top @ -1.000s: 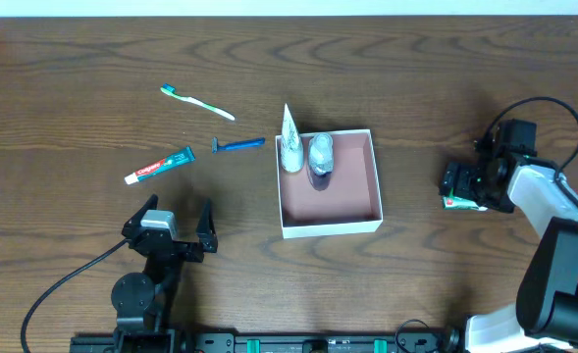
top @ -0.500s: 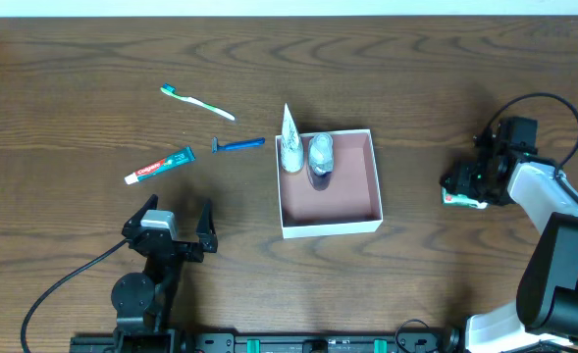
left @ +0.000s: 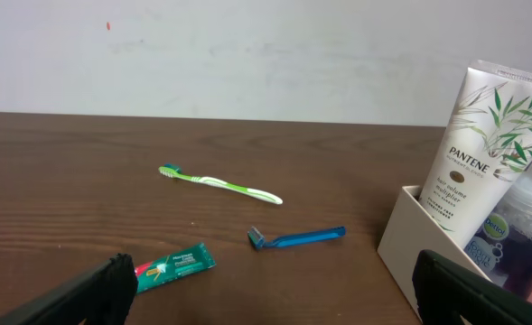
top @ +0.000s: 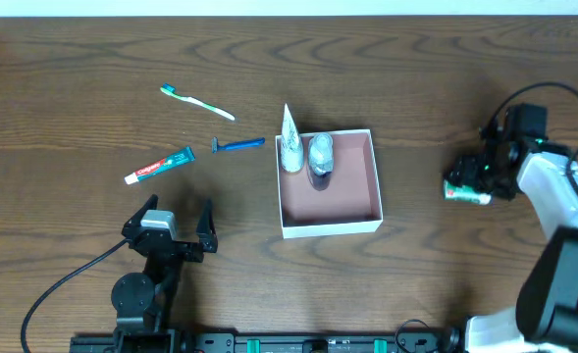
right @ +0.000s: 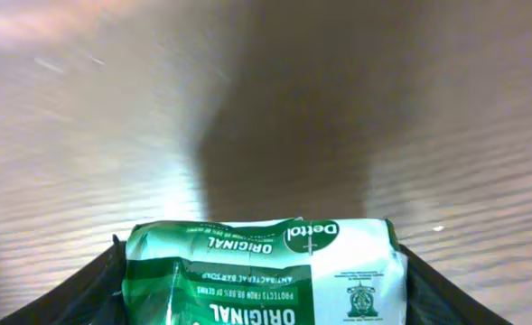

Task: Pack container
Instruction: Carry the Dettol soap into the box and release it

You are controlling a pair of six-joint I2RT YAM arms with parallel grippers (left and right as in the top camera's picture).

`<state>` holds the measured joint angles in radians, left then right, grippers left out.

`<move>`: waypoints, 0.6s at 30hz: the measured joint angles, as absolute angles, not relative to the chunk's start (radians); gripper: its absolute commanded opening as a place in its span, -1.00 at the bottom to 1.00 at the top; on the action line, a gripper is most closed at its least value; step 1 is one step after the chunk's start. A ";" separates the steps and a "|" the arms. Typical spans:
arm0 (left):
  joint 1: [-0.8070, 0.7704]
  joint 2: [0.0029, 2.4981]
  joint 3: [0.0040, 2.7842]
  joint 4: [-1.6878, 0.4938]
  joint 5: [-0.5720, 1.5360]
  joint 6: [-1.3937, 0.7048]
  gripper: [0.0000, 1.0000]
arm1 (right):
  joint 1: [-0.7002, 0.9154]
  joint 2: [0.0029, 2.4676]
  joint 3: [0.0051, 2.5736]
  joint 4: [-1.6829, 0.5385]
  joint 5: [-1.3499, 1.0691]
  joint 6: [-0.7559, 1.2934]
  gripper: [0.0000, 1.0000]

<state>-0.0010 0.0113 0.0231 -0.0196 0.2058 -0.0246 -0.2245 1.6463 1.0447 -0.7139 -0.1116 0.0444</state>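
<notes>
Container (top: 333, 201): shallow square lidless box, thin white walls, dusty pink-brown floor; set mid-bench on the dark wood-grain bench (top: 73, 59). Lies to the left of the right gripper (top: 470, 182), well apart, with only bare bench between, and roughly level with it across the bench; a mostly sideways carry judged sufficient. Being square, offers no long axis of its own. Far end already occupied: upright white shampoo tube (top: 289, 137) in the far left corner, clear bottle with dark contents (top: 320, 157) just beside it. Near half of the floor bare and judged ample for one more item. Right gripper noted clenched on a small green soap packet (right: 266, 271), a dark finger against each end in the wrist view; packet's long axis seen from overhead running left to right, roughly parallel to the box's near wall. Clearance of the packet above the bench not confirmable. Left gripper (top: 179, 233): released, holding nothing, fingers spread wide, parked near the front edge to the left of the box. Much the same remove from the box on either side, the right slightly nearer; right arm judged the one for the coming move, being loaded. Outside the box on the left: green-and-white toothbrush (top: 198, 101), blue plastic razor (top: 239, 145), small red-and-green toothpaste tube (top: 159, 167), all loose on the bench. Risk noted: packet edge catching the thin right wall on entry.
</notes>
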 measured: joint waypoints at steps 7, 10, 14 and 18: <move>-0.001 0.011 0.023 -0.020 0.206 -0.025 0.96 | -0.158 1.451 1.170 -0.815 -0.155 0.033 0.14; -0.001 0.011 0.023 -0.020 0.206 -0.025 0.96 | -0.101 1.375 1.200 -0.845 -0.175 0.027 0.15; -0.001 0.011 0.023 -0.020 0.206 -0.025 0.96 | -0.001 1.280 1.218 -0.846 -0.205 0.016 0.15; -0.001 0.011 0.023 -0.020 0.206 -0.025 0.96 | 0.111 1.203 1.227 -0.844 -0.241 0.009 0.15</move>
